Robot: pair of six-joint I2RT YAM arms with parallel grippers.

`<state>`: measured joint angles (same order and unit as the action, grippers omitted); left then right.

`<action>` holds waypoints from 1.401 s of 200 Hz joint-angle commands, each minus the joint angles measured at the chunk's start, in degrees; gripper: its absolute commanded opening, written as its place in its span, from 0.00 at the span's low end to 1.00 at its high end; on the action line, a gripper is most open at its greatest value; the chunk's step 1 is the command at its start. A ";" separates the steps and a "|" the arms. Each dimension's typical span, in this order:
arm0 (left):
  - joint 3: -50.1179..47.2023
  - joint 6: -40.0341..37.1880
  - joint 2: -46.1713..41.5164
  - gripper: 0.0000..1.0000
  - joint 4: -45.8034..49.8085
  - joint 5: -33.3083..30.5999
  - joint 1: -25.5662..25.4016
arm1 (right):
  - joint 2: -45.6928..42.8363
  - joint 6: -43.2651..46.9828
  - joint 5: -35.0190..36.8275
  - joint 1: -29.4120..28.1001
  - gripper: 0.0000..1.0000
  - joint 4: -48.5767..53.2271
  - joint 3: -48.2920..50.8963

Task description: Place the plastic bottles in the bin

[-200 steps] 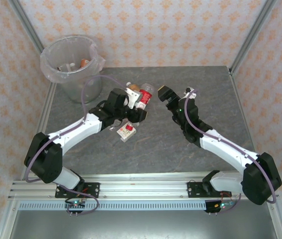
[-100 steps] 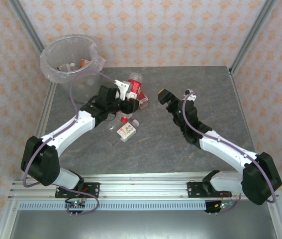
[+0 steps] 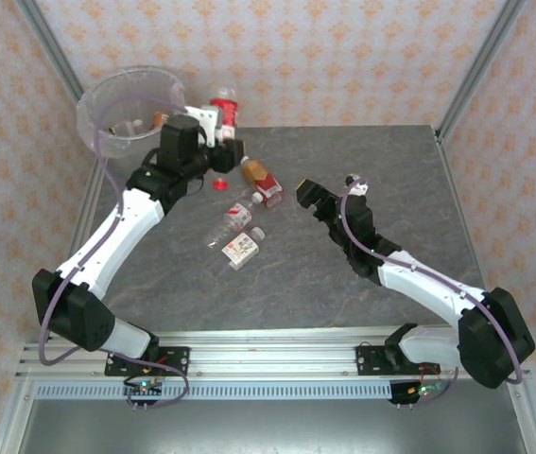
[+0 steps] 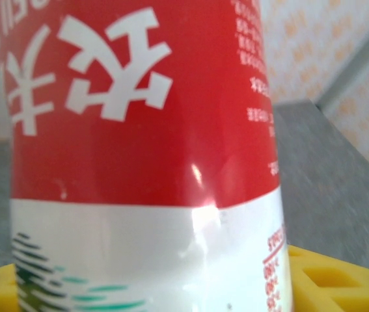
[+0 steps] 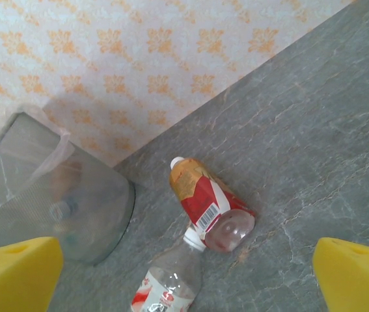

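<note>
- The left gripper [image 3: 215,123] is closed around a red-labelled bottle [image 3: 223,108] and holds it raised above the table [image 3: 390,170].
- In the left wrist view that red-labelled bottle [image 4: 138,130] stands close to the lens. It has white lettering on red and a white band below, and the yellow pads [image 4: 330,273] press in around its middle on both sides.
- From overhead, the held bottle sits just beside the right rim of the bin [image 3: 97,99], base end pointing toward the far wall.
- The right gripper [image 3: 307,197] is spread wide and holds nothing. It hangs over the middle of the table, and its yellow fingertips [image 5: 18,270] sit at opposite lower corners of the right wrist view.
- The bin stands at the far left corner of the table, lined with a clear bag [image 3: 184,115] that folds over its rim.
- A few bottles lie in its bottom; through the cloudy wall they are too blurred to count.
- Three bottles lie on the table between the two arms:
  - An amber bottle [image 3: 261,182] with a red label and white cap lies on its side, nearest the right gripper.
  - A clear bottle [image 3: 234,219] lies just beside it, its white cap almost touching the amber bottle's base.
  - A small bottle [image 3: 241,250] with a red-and-white label lies just nearer the arms' bases.
- The small red piece [image 3: 218,184] below the left gripper is the held bottle's cap.
</note>
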<state>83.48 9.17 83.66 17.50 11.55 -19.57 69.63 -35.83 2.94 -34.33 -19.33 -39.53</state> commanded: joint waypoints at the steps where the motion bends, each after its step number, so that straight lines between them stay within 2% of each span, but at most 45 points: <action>1: 5.64 -0.24 1.78 0.59 3.90 -13.58 0.42 | 0.93 1.71 -2.69 0.14 0.99 -1.36 -1.31; 53: 11.74 -3.86 5.63 0.60 -1.57 -22.58 2.30 | 1.54 1.95 -4.12 0.07 0.99 -1.50 -1.80; 76: 15.02 -4.91 8.01 0.60 -2.39 -25.62 4.10 | 1.17 1.99 -4.50 0.10 0.99 -1.44 -1.53; 108: 19.84 -9.51 11.78 0.61 -5.99 -33.03 7.18 | 0.51 2.01 -4.43 0.07 0.99 -1.26 -0.82; 131: 24.73 -8.90 15.07 0.61 -5.31 -33.88 11.64 | -0.14 2.21 -4.44 0.14 0.99 -1.01 -0.22; 174: 36.95 -5.77 23.05 0.61 2.96 -33.34 18.63 | -1.50 2.42 -3.20 0.11 0.99 -0.71 1.11; 216: 44.05 -6.96 30.97 0.61 5.37 -37.15 21.44 | -1.51 2.60 -2.68 0.14 0.99 -0.38 1.65; 241: 48.05 -4.48 34.81 0.62 10.07 -38.32 23.06 | -3.65 2.81 -2.47 0.07 0.99 0.33 1.99; 280: 45.93 -0.88 35.90 0.62 12.70 -38.45 23.94 | -4.50 3.68 -1.93 0.09 0.99 0.08 3.08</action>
<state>129.38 4.97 120.68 27.05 -24.53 3.57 66.30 -33.93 -0.58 -34.33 -18.85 -37.65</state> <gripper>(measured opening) 0.618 0.992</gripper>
